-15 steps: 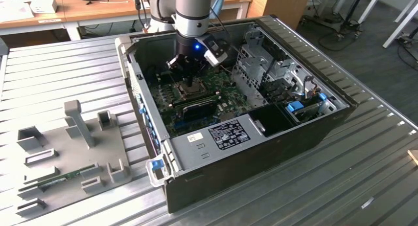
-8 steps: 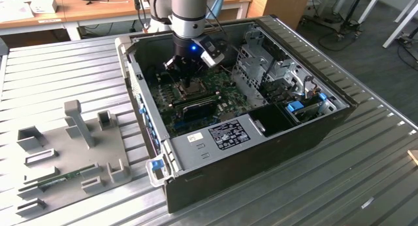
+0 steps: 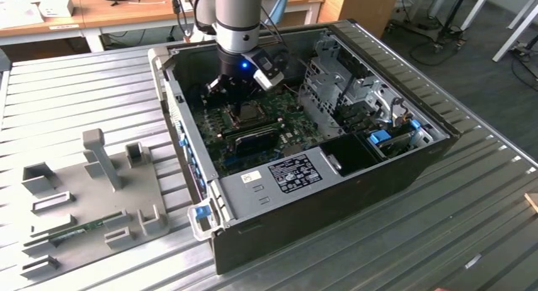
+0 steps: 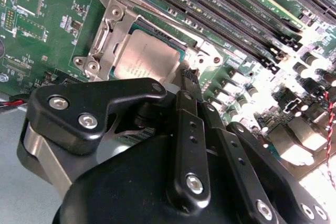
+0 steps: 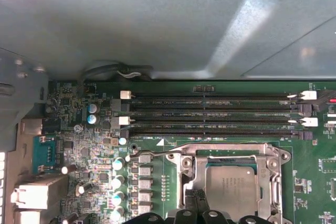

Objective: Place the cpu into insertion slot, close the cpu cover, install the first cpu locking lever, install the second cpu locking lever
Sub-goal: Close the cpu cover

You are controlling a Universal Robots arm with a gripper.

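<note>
In the exterior view the arm (image 3: 235, 26) reaches down into an open-sided computer case (image 3: 404, 159) lying on a ribbed metal surface (image 3: 75, 96). Its fingers (image 3: 231, 86) are just above the insertion slot (image 3: 249, 113). In the second wrist view the cpu (image 4: 144, 61) lies flat in the slot with the cpu cover (image 4: 107, 35) down around it. The fingers are pressed together, nothing visible between them, at the cpu's near edge. In the first wrist view their tips meet beside the cpu, with the memory slots (image 5: 210, 114) beyond.
</note>
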